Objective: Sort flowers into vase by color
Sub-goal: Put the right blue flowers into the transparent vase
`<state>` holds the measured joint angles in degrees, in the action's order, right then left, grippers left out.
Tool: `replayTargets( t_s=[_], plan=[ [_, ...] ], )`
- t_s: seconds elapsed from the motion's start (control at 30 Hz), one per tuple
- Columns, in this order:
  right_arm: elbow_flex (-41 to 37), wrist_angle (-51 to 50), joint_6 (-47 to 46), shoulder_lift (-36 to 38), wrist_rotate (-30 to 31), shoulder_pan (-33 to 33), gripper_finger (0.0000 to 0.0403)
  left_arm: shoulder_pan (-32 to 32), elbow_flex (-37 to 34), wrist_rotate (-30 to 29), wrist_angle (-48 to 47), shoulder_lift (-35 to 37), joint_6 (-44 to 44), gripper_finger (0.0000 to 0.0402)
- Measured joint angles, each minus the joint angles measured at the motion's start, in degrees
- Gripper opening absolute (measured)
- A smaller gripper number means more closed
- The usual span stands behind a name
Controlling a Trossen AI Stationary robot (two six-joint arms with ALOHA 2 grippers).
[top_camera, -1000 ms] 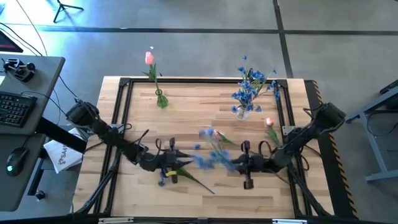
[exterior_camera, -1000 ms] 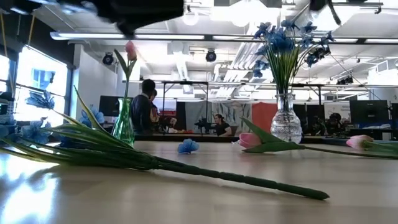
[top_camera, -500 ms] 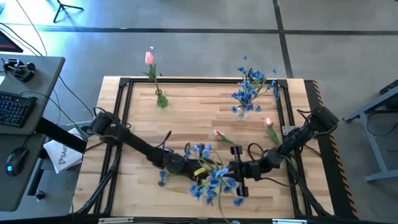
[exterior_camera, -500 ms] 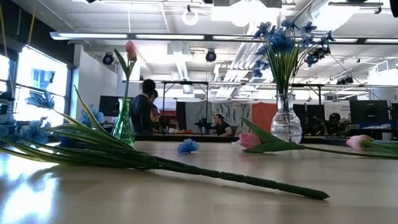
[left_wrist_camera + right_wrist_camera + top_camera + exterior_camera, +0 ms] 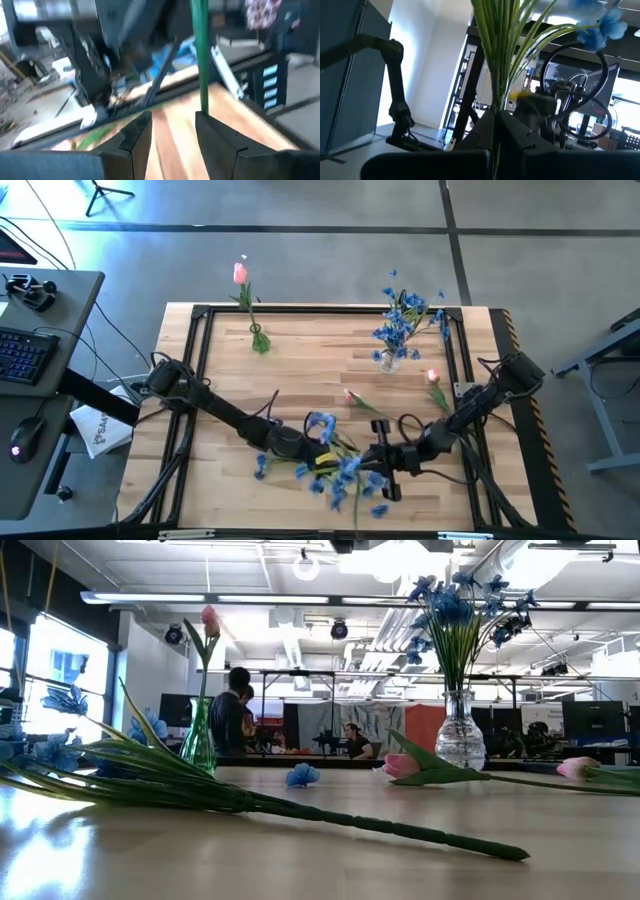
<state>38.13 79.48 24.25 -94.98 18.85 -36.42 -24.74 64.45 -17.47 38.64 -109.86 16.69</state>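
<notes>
A pale butcher-block wooden table framed in black rails sits on grey concrete. At its far edge, a slim green glass vase holds one pink tulip, and a round clear cut-glass vase holds a bunch of small blue blossoms. Near the front edge, both arms meet. The right gripper pinches the ribbed green stems of a blue-blossom spray, fingers pressed tight. The left gripper sits just beside it, its fingers spread, a green stem touching one. Two pink tulip buds lie flat on the wood, and another blue spray stretches across the foreground in the low view.
</notes>
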Motion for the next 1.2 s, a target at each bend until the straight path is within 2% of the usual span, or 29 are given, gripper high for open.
replayTargets(
  t_s=[0.17, 0.3, 0.5, 0.73, 0.87, 1.07, 1.13, 1.2],
  plan=[
    [0.0, -1.5, 0.05, 0.03, 2.13, -1.06, 0.0005, 1.2, -0.02, -0.55, -4.87, 0.0, 0.49, 0.0143],
    [-1.45, -2.12, -0.04, 0.04, 5.01, -1.2, 0.0005, 2.34, -0.02, 5.3, -4.76, 0.0, 1.64, 0.0143],
    [-3.16, -0.72, -0.82, 0.04, 4.83, -1.09, 0.0005, 1.83, -0.07, 10.2, 3.8, -0.34, 2.35, 0.0143],
    [-3.21, -0.33, 1.73, 0.04, 5.45, -1.05, 0.0005, 1.38, -0.04, 6.1, 8.91, -0.46, 3.72, 0.0137],
    [-3.41, -0.89, 1.63, 0.07, 7.05, -0.43, 0.0005, 1.68, -0.07, 6.36, 8.95, -0.55, 5.94, 0.0106],
    [-3.42, -4.36, -0.08, 0.11, 7.71, 0.73, 0.0011, 2.82, -0.07, 6.36, 6.17, -0.5, 5.93, 0.0014],
    [-3.48, -6.13, -0.07, 0.11, 8.32, 0.74, 0.0015, 3.3, -0.07, 6.2, 2.84, 0.11, 4.04, 0.0009],
    [-3.48, -6.88, 0.19, 0.15, 12.28, 0.23, 0.002, 3.53, -0.07, 3.88, -0.15, 0.94, 1.88, 0.0011]
  ],
)
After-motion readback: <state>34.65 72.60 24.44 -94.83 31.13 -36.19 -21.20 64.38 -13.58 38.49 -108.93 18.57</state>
